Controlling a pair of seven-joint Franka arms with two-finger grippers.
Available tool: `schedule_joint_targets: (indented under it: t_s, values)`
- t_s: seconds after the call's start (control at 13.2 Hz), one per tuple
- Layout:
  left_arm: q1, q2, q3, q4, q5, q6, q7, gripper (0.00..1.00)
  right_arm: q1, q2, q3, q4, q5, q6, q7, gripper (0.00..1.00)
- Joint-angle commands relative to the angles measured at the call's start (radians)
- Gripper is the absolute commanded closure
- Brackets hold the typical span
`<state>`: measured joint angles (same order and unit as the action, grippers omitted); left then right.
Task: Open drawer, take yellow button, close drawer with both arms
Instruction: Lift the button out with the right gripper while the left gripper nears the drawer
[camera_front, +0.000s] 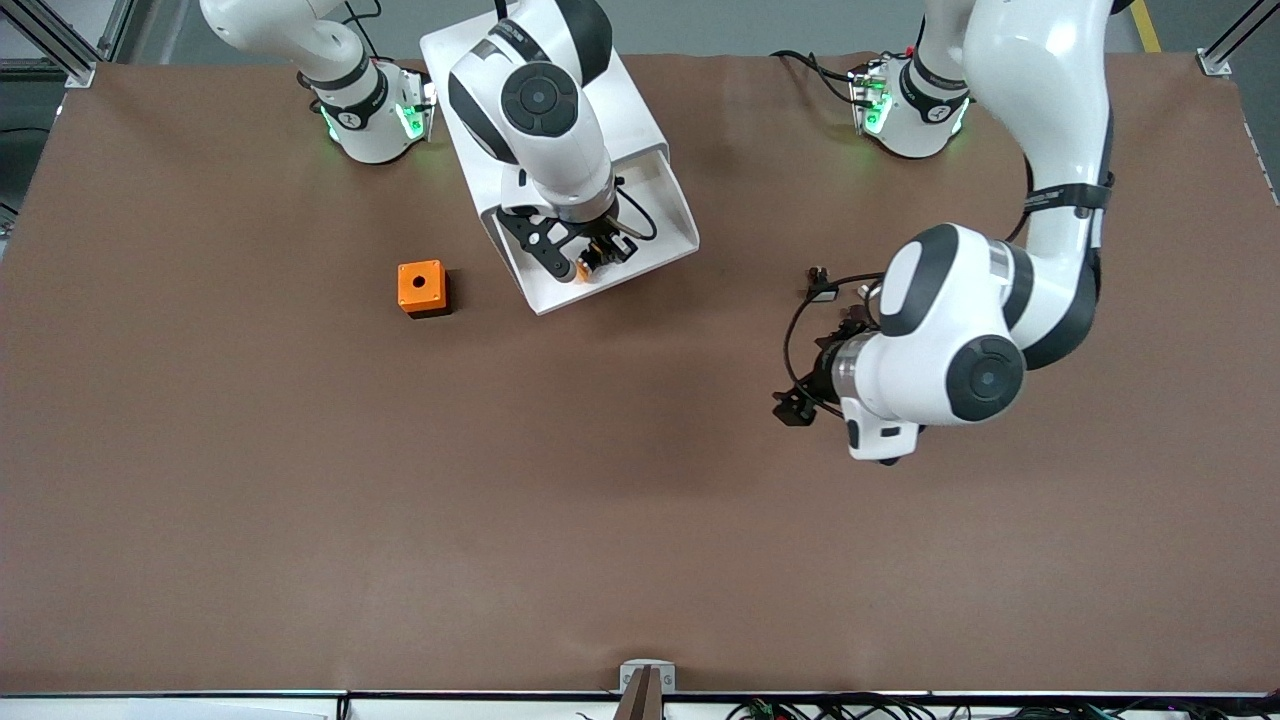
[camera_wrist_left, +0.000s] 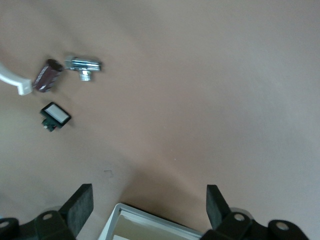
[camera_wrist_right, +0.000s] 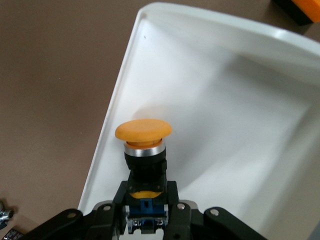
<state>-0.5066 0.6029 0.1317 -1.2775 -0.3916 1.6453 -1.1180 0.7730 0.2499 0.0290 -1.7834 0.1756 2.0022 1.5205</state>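
Note:
The white cabinet (camera_front: 632, 112) stands between the arms' bases, and its top drawer (camera_front: 662, 212) is pulled out toward the front camera. My right gripper (camera_front: 590, 258) is over the open drawer, shut on the button's (camera_front: 583, 272) dark body. In the right wrist view the button (camera_wrist_right: 143, 132) sticks out of the right gripper (camera_wrist_right: 145, 192), orange cap outward, a little above the drawer's white floor (camera_wrist_right: 240, 100). My left gripper (camera_front: 810, 370) is open and empty, high over the bare table toward the left arm's end. Its fingers stand wide apart in the left wrist view (camera_wrist_left: 149, 200).
An orange square box with a hole (camera_front: 423, 288) sits on the table beside the drawer, toward the right arm's end; it also shows in the right wrist view (camera_wrist_right: 305, 7). Small loose parts lie near the left gripper: a metal fitting (camera_wrist_left: 83, 65), a dark cylinder (camera_wrist_left: 47, 75), a black-and-white piece (camera_wrist_left: 55, 115).

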Motion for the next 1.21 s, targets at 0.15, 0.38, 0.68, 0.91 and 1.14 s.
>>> schedule_joint_targets:
  t_s: [0.15,0.38,0.68,0.91,1.14]
  values:
    - [-0.079,-0.006,-0.049,-0.097,0.045,0.218,0.207,0.01,-0.127,-0.035,-0.006,0.103,0.007,-0.164,-0.21,0.99]
    - [-0.135,-0.012,-0.05,-0.137,0.068,0.28,0.196,0.01,-0.243,-0.046,-0.006,0.165,0.007,-0.258,-0.408,0.99]
    - [-0.185,0.003,-0.049,-0.137,0.069,0.297,0.179,0.01,-0.427,-0.046,-0.012,0.222,-0.007,-0.376,-0.78,0.98]
    - [-0.216,0.041,-0.049,-0.135,0.094,0.37,0.132,0.0,-0.541,-0.035,-0.015,0.22,-0.073,-0.37,-1.03,0.98]
    - [-0.243,0.07,-0.05,-0.131,0.118,0.379,0.133,0.0,-0.641,0.003,-0.015,0.216,-0.126,-0.326,-1.228,0.98]
